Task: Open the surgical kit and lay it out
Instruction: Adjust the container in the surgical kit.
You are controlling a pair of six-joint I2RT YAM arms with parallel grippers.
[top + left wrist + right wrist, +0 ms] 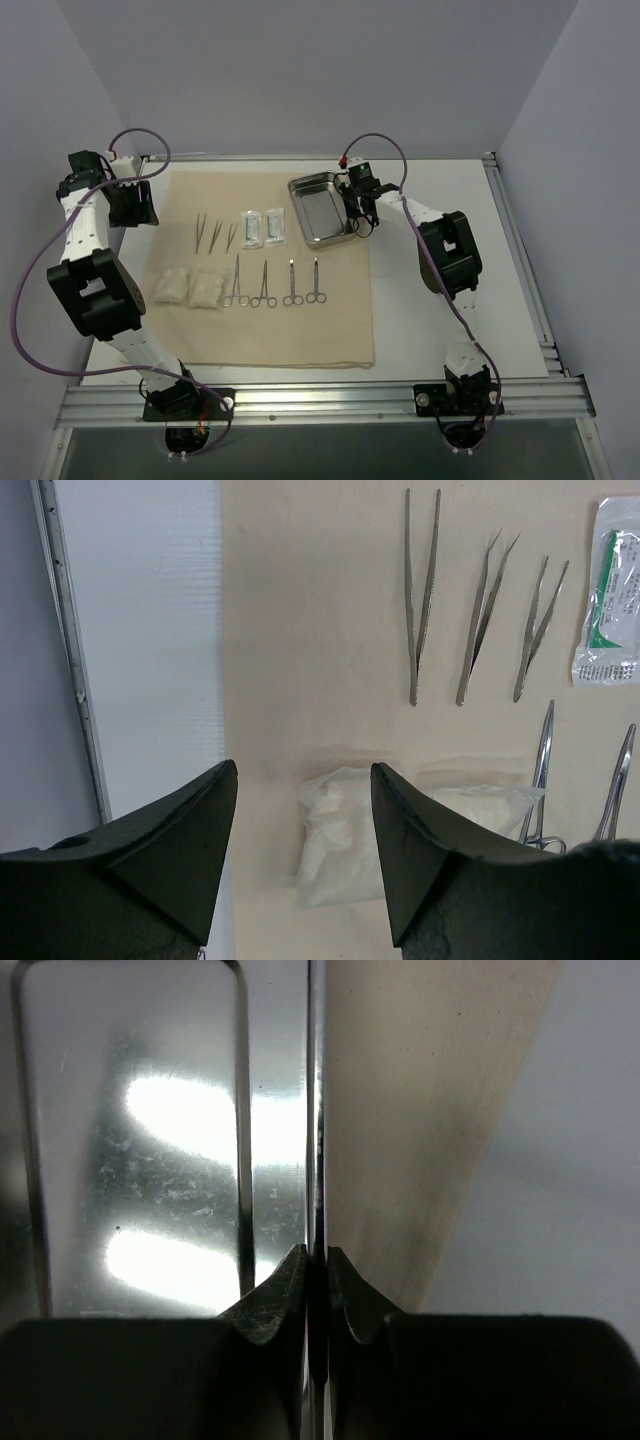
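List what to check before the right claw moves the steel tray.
1. Grip of right claw on steel tray, at its right rim: ok, closed on it.
2. Tray empty: ok.
3. No beige cloth caught in that grip: cannot tell.
4. Gap between tray and clear packets: cannot tell, they lie very close.
5. Position of left claw: ok, open, holding nothing, over the cloth's left edge near the gauze pads, far from the tray.

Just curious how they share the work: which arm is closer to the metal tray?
Right. The right gripper pinches the steel tray by its rim; the left gripper hangs open near the cloth's left edge.
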